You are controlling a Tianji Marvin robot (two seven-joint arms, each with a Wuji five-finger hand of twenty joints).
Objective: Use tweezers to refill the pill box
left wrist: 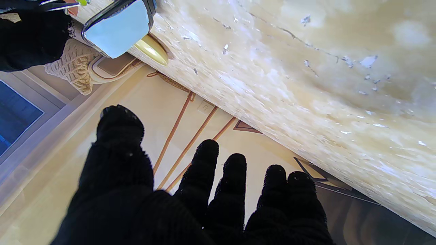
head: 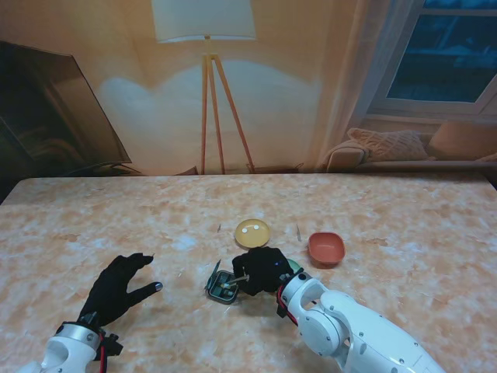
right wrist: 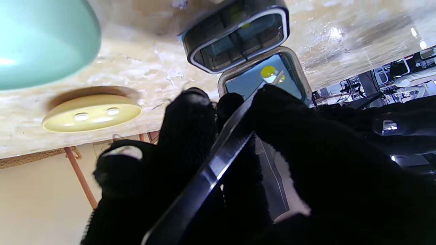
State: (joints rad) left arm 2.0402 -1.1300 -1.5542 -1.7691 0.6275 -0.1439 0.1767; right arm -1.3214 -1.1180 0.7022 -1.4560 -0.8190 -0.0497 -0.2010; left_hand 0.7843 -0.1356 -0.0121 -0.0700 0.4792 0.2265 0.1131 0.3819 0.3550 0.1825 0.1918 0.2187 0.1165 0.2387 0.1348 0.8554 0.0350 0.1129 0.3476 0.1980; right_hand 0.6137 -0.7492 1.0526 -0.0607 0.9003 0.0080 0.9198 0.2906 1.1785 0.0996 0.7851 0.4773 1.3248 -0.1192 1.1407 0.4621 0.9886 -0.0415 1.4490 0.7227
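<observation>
A marbled beige table (head: 93, 210) fills the stand's view, its far edge running along a printed backdrop of a floor lamp (head: 206, 85), a dark screen toward the left and a night window with a cushioned bench toward the right.

Near the near-left corner the left hand (head: 116, 289), gloved in black, hovers over the bare table with its fingers spread and holding nothing; its wrist view shows the fingertips (left wrist: 207, 153) parted above the tabletop.

Around the middle of the table, closer to the near edge, the pill box (head: 222, 284) stands open, its lid tilted up on the left side; the right wrist view shows dark compartments, but what lies in them is too blurred to tell. Just beside it to the right, the right hand (head: 262, 269) is clamped on the tweezers (right wrist: 218, 160), whose tips grip a small yellow pill (right wrist: 268, 71) held over the box.

Farther from me, a shallow yellow dish (head: 252, 231) holds two white pills. Tucked beside the right wrist is a mint-green bowl (right wrist: 41, 41), mostly hidden in the stand's view. To the right, an orange-red bowl (head: 326, 247) sits apart from the rest; its contents cannot be made out.
</observation>
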